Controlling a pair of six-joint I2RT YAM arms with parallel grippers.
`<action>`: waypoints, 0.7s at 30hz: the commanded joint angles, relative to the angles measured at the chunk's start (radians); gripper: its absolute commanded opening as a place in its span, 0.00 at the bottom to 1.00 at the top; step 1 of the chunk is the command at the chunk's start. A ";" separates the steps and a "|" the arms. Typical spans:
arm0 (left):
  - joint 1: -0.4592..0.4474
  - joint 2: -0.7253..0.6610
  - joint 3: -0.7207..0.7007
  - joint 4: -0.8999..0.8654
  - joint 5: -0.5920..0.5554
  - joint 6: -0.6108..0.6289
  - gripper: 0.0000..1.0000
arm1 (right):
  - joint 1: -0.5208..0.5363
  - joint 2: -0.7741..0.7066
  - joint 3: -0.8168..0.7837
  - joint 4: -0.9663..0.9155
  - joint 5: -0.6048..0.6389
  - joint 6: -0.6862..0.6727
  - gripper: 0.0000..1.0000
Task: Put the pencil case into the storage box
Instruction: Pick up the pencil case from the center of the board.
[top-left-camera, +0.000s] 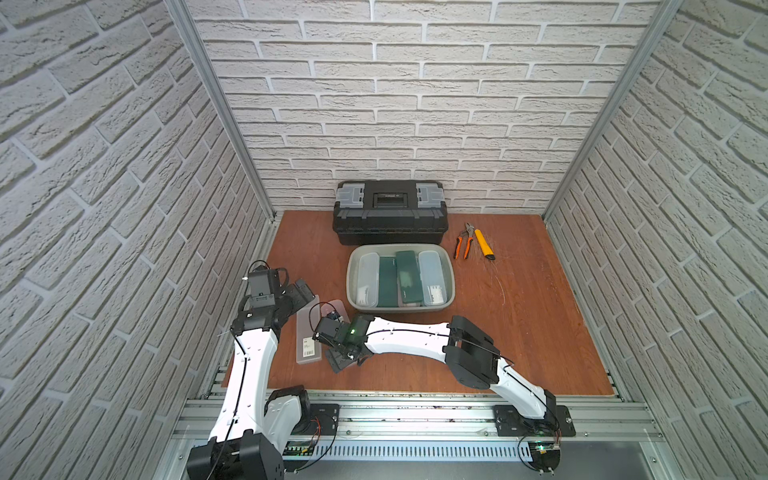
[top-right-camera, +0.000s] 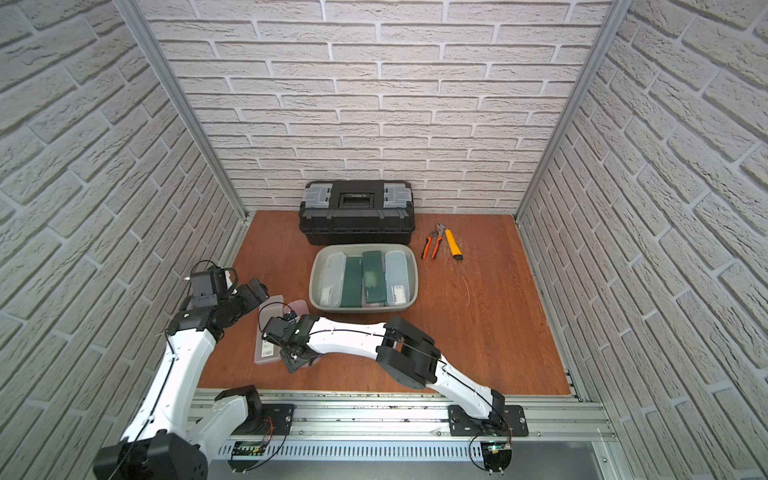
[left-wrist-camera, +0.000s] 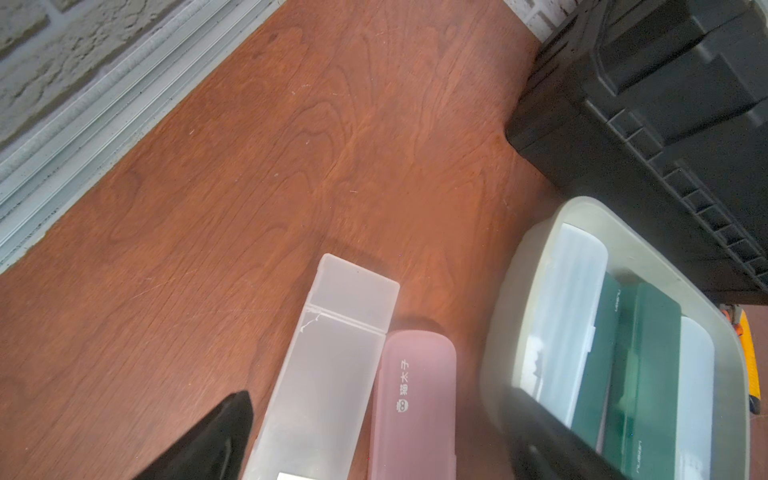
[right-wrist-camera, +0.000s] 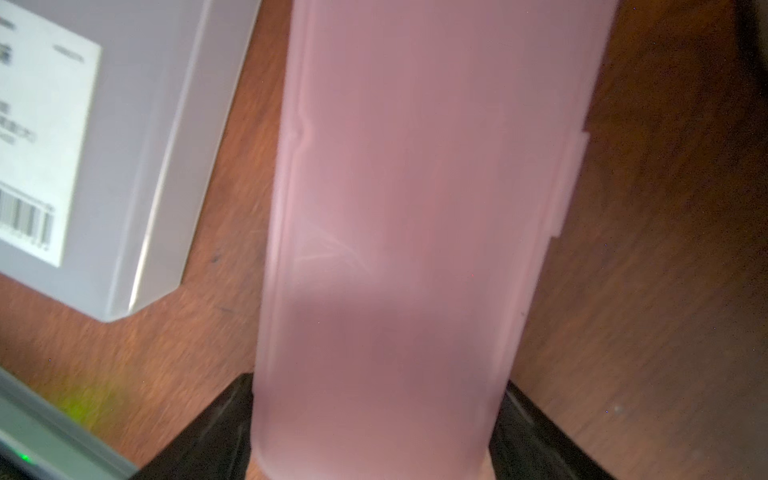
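While four cases (top-left-camera: 388, 282) fill the storage box (top-left-camera: 395, 310), the right gripper (right-wrist-camera: 376, 390) straddles one pink pencil case (right-wrist-camera: 399, 187) (grip unclear); the left gripper (top-left-camera: 301, 292) gapes wide.

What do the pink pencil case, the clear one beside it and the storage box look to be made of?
Pink pencil case: probably frosted translucent plastic, matte; a moulded seam and fine scratches show.
Clear pencil case: likely the same frosted plastic, colourless, wood tone showing through, paper barcode label stuck on.
Storage box: grey-green plastic, seemingly, milky and smooth with a rolled rim.
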 joint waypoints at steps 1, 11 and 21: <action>0.008 -0.015 0.035 0.007 0.008 0.002 0.99 | 0.004 0.024 -0.043 -0.012 0.010 -0.005 0.81; 0.008 -0.049 0.084 -0.042 0.034 0.001 0.98 | -0.005 -0.136 -0.178 0.048 0.052 -0.087 0.57; -0.049 -0.095 0.161 -0.073 0.014 -0.023 0.99 | -0.025 -0.356 -0.270 0.056 0.038 -0.150 0.52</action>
